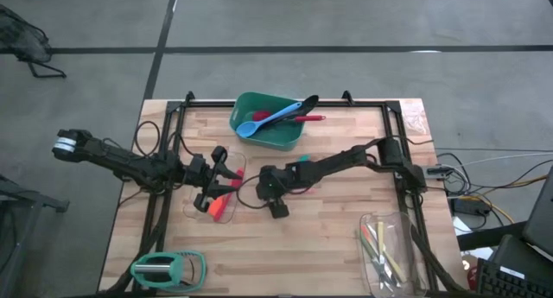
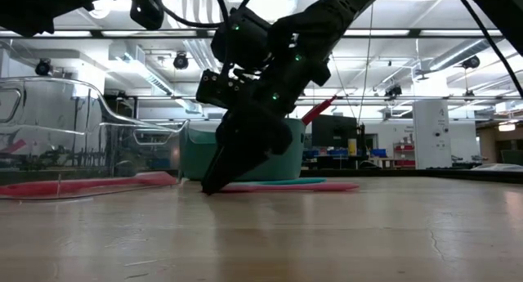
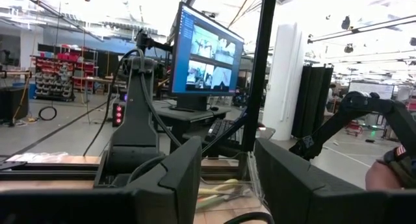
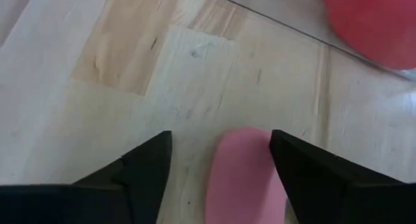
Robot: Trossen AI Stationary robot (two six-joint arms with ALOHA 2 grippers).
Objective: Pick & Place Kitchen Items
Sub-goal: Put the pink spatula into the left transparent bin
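My left gripper (image 1: 226,179) is hovering over a clear glass tray (image 1: 216,194) at the table's left middle, fingers parted and holding nothing; an orange utensil (image 1: 216,207) and a red one are lying in that tray, half hidden beneath me. My right gripper (image 1: 275,194) is pointing down at the table's centre, fingers spread apart, straddling a pink spoon (image 4: 246,175) lying flat on the wood, its handle cut off from view. Behind, a green tub (image 1: 268,125) is holding blue, red and black utensils.
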